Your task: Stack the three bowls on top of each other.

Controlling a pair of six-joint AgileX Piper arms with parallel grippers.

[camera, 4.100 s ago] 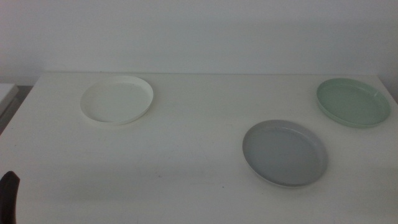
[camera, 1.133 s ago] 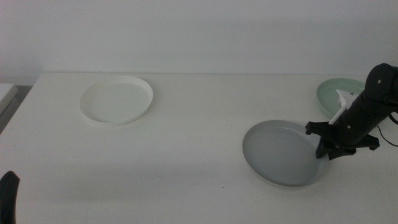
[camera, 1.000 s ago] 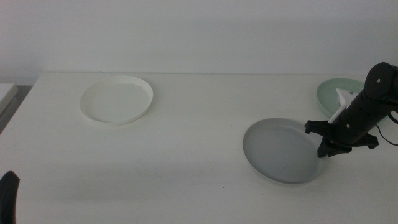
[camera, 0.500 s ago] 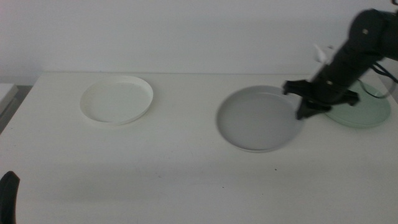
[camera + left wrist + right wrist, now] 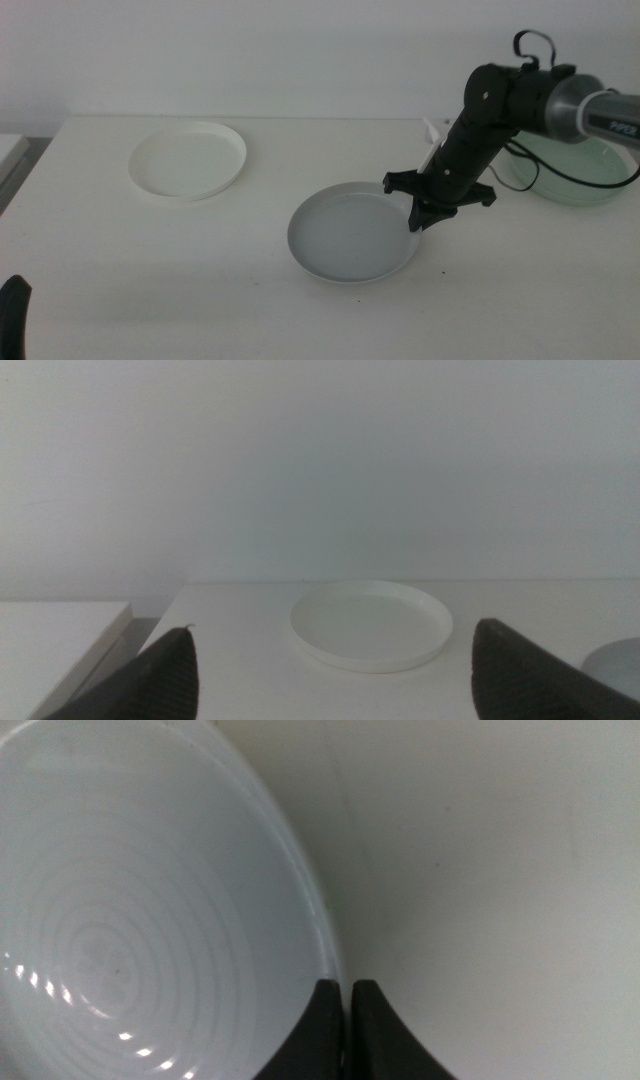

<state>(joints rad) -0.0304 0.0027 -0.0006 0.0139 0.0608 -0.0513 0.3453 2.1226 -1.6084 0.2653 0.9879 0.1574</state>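
Nothing is stacked yet: the right claw [image 5: 418, 222] pinches the grey bowl's [image 5: 352, 237] rim mid-counter, white bowl [image 5: 188, 160] far left, green bowl [image 5: 572, 165] far right; left claw [image 5: 330, 675] spread, waiting.

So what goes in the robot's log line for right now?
right tool: shut on grey bowl rim | left tool: open, waiting | white bowl: unstacked

A white surface [image 5: 250, 300] filled the lower frame; a plain pale wall [image 5: 250, 50] spanned the top, a lower ledge [image 5: 10, 150] at far left.
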